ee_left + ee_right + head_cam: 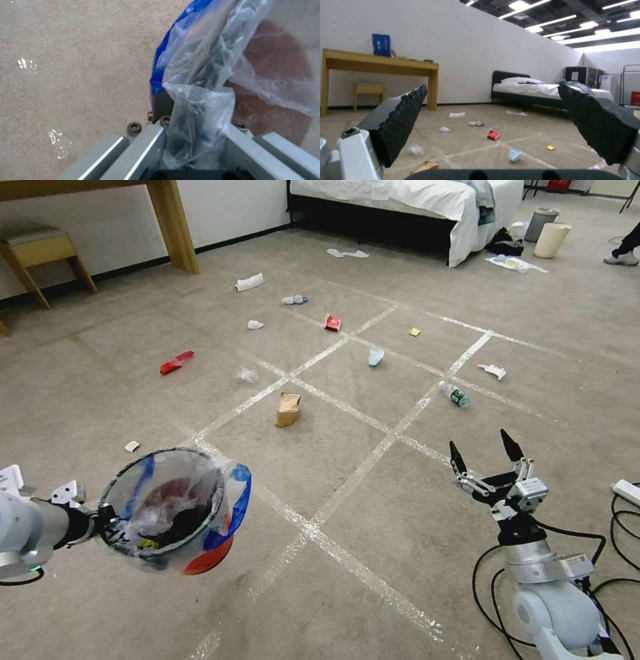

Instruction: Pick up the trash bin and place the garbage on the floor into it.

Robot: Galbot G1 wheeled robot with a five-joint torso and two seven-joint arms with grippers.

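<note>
We see the small round trash bin with a red base, a dark rim and a clear plastic liner edged in blue, held off the carpet low on the robot's left and tilted so that its open mouth faces up and toward the camera. The left gripper is clamped on the bin's near rim; in the left wrist view the crumpled liner is bunched between its metal fingers, with the red base just beyond.

Ahead of the bin, the garbage lies scattered over the beige carpet and its grid of pale tape lines. Nearest is a small white scrap, then a crumpled brown paper bag, upright beside a tape line. Further out are a red wrapper, a clear crumpled plastic piece, a clear plastic bottle with a green label, a pale blue cup, a small red packet, a yellow scrap and several white tissues, one near the wooden table leg.

The right gripper hovers low on the right, well apart from the bin, black ridged fingers spread wide with nothing between them.

At the far end stands a white-sheeted bed.
</note>
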